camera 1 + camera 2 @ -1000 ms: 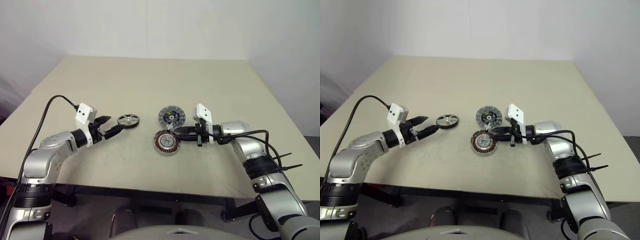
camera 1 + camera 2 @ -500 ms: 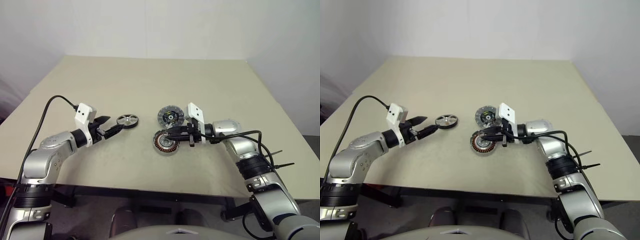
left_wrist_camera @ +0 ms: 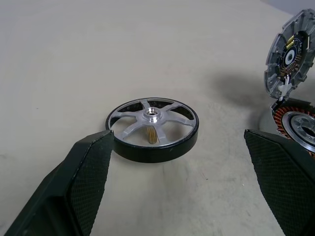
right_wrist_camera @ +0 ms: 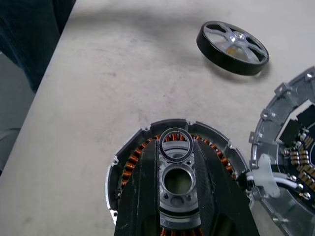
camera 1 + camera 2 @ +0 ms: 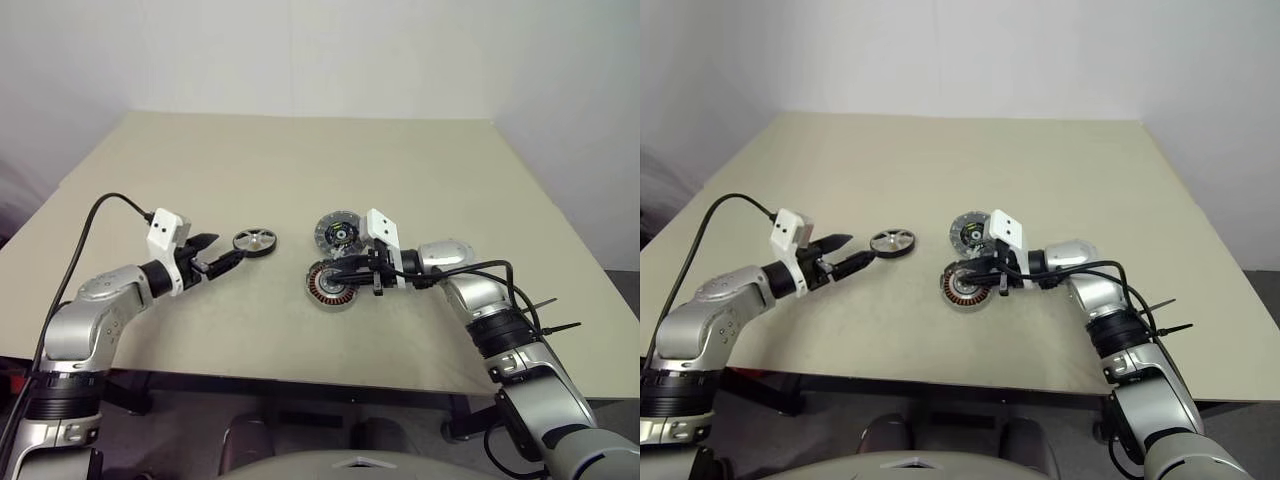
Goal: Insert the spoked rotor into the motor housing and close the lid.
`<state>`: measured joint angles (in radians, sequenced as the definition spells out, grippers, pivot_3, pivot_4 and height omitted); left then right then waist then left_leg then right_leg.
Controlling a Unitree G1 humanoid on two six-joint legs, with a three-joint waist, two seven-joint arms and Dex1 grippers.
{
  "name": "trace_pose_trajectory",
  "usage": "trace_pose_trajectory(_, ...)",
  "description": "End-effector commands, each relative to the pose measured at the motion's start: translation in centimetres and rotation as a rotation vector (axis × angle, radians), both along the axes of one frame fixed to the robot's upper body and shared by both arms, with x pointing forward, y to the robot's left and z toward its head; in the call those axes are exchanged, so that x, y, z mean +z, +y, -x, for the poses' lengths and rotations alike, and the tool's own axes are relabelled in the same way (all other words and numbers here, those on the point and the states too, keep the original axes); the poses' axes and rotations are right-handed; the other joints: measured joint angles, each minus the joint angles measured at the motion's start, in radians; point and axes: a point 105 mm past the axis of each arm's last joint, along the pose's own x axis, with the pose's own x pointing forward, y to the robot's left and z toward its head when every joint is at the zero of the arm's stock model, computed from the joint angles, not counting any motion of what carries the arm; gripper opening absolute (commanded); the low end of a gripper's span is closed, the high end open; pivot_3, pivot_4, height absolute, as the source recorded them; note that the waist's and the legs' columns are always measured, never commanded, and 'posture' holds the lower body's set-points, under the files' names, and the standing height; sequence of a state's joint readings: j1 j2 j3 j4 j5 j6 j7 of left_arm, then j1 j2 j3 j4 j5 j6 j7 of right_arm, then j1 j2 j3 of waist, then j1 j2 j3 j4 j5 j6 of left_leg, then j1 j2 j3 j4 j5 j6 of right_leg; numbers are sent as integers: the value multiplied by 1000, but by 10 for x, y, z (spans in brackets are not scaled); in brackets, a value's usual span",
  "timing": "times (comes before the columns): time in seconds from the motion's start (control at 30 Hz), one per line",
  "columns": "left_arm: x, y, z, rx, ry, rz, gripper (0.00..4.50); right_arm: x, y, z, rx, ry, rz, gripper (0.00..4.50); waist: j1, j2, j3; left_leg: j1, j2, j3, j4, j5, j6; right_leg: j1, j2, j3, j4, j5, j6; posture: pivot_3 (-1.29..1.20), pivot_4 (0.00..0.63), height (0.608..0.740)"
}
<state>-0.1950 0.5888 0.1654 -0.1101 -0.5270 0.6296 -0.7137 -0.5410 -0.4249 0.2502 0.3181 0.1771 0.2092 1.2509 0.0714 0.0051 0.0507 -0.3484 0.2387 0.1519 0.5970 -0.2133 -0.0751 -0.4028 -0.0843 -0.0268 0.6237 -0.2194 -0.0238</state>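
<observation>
Spoked rotor (image 3: 152, 129) lying flat, axle vertical, silver spokes, black rim; left gripper (image 3: 189, 182) gaping; right gripper (image 4: 177, 147) pinching small black ring (image 4: 176, 145).

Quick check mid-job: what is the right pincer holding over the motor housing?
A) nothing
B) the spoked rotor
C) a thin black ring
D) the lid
C: in the right wrist view, the right pincer has a thin black ring at its fingertips, above the hollow centre of the motor housing, while the spoked rotor lies on the table and the lid stands tilted up at the housing's edge.
</observation>
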Motion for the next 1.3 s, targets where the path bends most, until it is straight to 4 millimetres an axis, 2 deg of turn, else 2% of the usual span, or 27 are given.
trace_pose_trajectory(0.03, 18, 1, -1, 0, -72, -7, 4500, 2, 1, -3, 7, -26, 11, 654, 0, 0, 0, 0, 0, 0, 0, 0, 0, 0, 0, 0, 0, 0, 0, 0, 0, 740)
trace_pose_trajectory(0.57, 18, 2, -3, 2, -74, -8, 4500, -3, -1, 2, 32, -34, 48, 654, 0, 0, 0, 0, 0, 0, 0, 0, 0, 0, 0, 0, 0, 0, 0, 0, 0, 740)
trace_pose_trajectory(0.83, 18, 2, -3, 4, -75, -10, 4500, -15, -6, -2, 7, -29, 59, 654, -1, 0, 0, 0, 0, 0, 0, 0, 0, 0, 0, 0, 0, 0, 0, 0, 0, 740)
trace_pose_trajectory(1.13, 18, 2, -3, 3, -77, -11, 4500, -19, -9, -7, -4, -34, 58, 654, -1, 0, 0, 0, 0, 0, 0, 0, 1, 2, 0, 0, 0, 0, 0, 0, 0, 740)
trace_pose_trajectory(1.3, 19, 2, -3, 4, -78, -11, 4500, -16, -10, -9, -8, -78, 61, 2318, -1, 0, 0, 0, 0, 0, 0, 0, 1, 2, 0, 0, 0, 0, 0, 0, 0, 740)
